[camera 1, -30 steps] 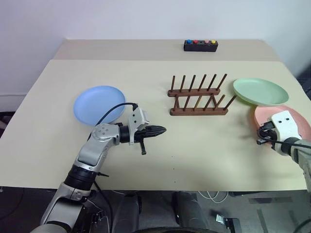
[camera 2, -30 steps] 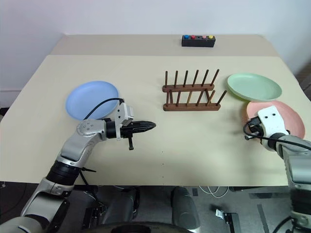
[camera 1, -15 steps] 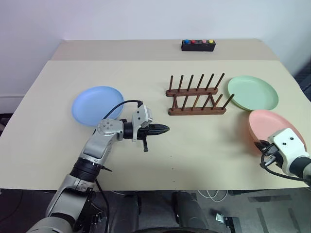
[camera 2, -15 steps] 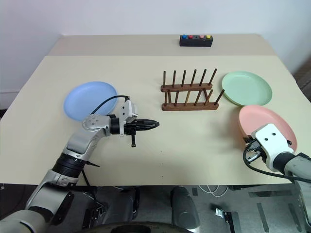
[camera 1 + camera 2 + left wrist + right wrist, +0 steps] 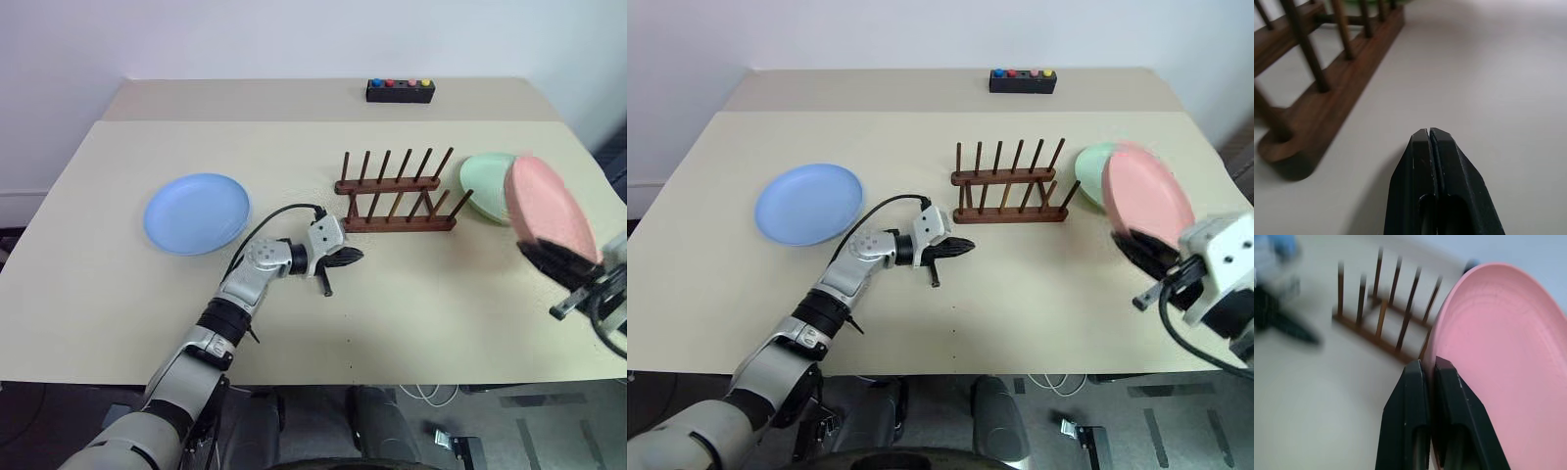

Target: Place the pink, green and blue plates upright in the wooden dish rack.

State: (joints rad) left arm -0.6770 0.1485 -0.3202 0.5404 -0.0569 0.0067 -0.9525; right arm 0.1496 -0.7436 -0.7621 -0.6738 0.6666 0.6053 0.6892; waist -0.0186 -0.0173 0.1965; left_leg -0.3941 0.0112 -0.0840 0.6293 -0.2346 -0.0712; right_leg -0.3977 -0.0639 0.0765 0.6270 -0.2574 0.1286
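Your right gripper (image 5: 551,257) clamps the pink plate (image 5: 549,208) on edge, tilted, face away from the wooden dish rack (image 5: 397,191); left gripper (image 5: 351,258) closed, empty.

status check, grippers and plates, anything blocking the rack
Right gripper shut on pink plate, lifted. Left gripper shut, empty, beside wooden dish rack. Rack empty; blue plate, green plate flat on table.

A: Head pair?
B: High, facing forward and down; both cover the whole tabletop (image 5: 118,284) and rack (image 5: 397,191).
A: Wrists?
B: Left skims low, close beside the rack; right sits close behind the pink plate (image 5: 1503,357), rack beyond.
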